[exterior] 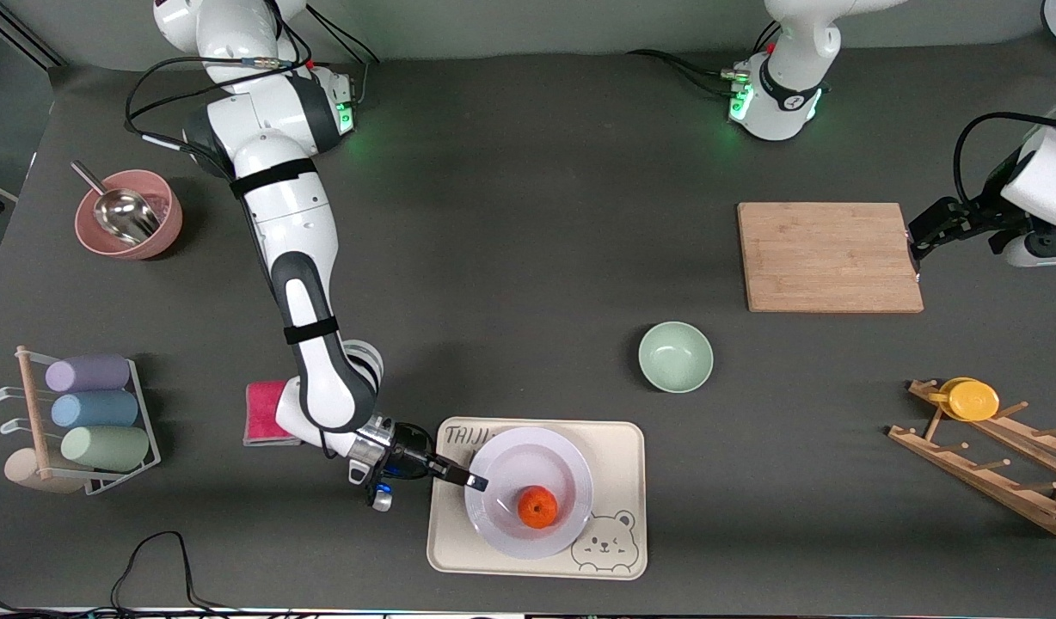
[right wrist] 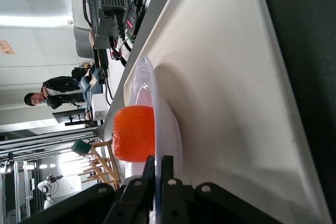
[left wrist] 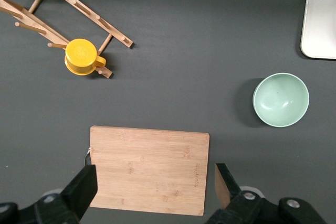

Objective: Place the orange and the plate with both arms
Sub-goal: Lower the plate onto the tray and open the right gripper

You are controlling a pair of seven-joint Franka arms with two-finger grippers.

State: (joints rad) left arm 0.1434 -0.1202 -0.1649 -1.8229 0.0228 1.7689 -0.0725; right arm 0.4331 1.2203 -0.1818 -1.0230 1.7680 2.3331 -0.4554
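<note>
The orange (exterior: 537,506) lies in the well of the pale plate (exterior: 504,459), which rests on the cream bear-printed tray (exterior: 618,481). My right gripper (exterior: 476,481) is shut on the plate's rim at the side toward the right arm's end of the table. In the right wrist view its fingers (right wrist: 159,163) pinch the thin rim of the plate (right wrist: 149,93), with the orange (right wrist: 134,132) just past them. My left gripper (exterior: 915,254) hangs open and empty over the end of the wooden cutting board (exterior: 829,256); the left wrist view shows the gripper (left wrist: 155,182) above the board (left wrist: 149,156).
A mint-green bowl (exterior: 675,356) sits between the tray and the board. A wooden rack with a yellow cup (exterior: 971,400) stands at the left arm's end. A pink bowl with a metal scoop (exterior: 128,215), a rack of cups (exterior: 89,413) and a pink cloth (exterior: 264,408) are at the right arm's end.
</note>
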